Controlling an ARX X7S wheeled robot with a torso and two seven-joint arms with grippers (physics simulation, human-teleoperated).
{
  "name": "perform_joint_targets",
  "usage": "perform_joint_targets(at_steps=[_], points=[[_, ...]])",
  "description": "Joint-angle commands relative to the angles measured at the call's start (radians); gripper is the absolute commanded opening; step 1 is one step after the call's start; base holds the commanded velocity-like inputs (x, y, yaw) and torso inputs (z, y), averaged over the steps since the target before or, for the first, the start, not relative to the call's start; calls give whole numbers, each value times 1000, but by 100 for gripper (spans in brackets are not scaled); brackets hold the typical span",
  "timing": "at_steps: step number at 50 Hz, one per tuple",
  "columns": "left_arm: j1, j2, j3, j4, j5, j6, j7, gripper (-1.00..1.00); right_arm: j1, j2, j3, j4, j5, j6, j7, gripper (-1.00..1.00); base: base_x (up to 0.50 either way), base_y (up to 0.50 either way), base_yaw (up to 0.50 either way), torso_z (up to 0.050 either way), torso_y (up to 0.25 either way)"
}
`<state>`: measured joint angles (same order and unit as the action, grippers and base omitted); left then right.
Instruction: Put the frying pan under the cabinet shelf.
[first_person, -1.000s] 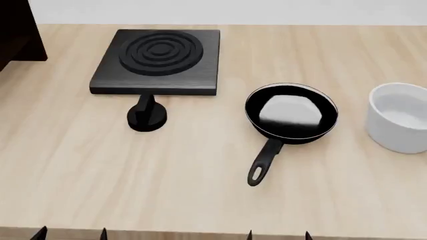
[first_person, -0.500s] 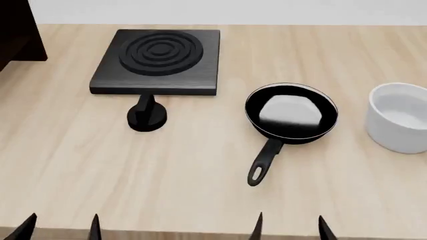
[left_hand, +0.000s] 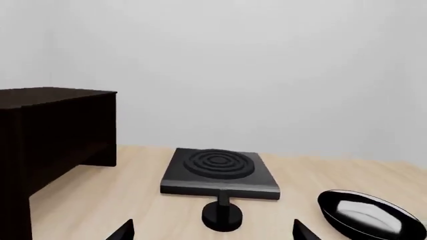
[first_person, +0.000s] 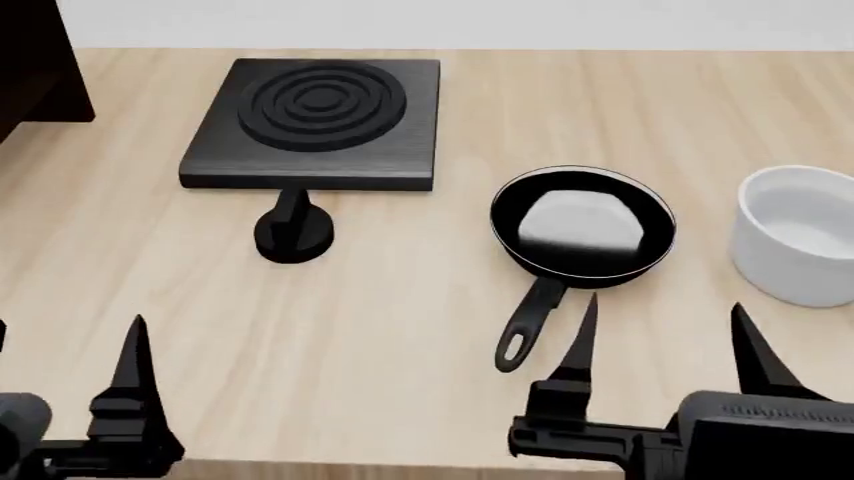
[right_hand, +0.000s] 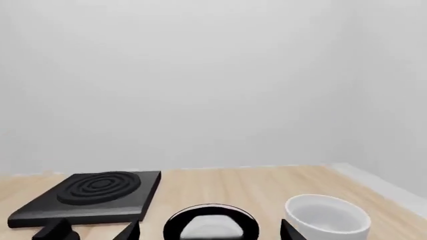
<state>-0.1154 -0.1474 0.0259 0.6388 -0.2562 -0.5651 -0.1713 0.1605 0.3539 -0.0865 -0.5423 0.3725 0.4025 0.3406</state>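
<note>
Since the round glossy black frying pan (first_person: 582, 222) looks rigid and slick, the wide-open right gripper (first_person: 663, 345) should probably clamp its six-o'clock handle.

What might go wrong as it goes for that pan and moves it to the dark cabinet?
The frying pan has a thin handle, so the open right gripper may pinch it badly and let it tilt. The stove plate and black knob lie between pan and cabinet shelf, so it could knock them.

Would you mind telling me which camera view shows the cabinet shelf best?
The left wrist view: the cabinet shelf shows its top, side panels and open underside. The head view catches only a dark corner; the right wrist view misses it.
</note>
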Motion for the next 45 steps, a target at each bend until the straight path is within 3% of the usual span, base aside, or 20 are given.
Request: perform_joint_targets(at_steps=[1, 28, 45], points=[[-97, -31, -47, 187, -86, -207, -38, 100, 102, 61, 51, -134, 64, 159, 40, 100, 0, 0, 0, 0, 0], [-465, -126, -204, 403, -293, -627, -144, 100, 432, 196, 163, -325, 256, 515, 123, 100, 0, 0, 0, 0, 0], [-704, -338, -299, 404, -819, -715, -523, 100, 599, 237, 190, -349, 323, 613, 148, 100, 0, 0, 0, 0, 0]])
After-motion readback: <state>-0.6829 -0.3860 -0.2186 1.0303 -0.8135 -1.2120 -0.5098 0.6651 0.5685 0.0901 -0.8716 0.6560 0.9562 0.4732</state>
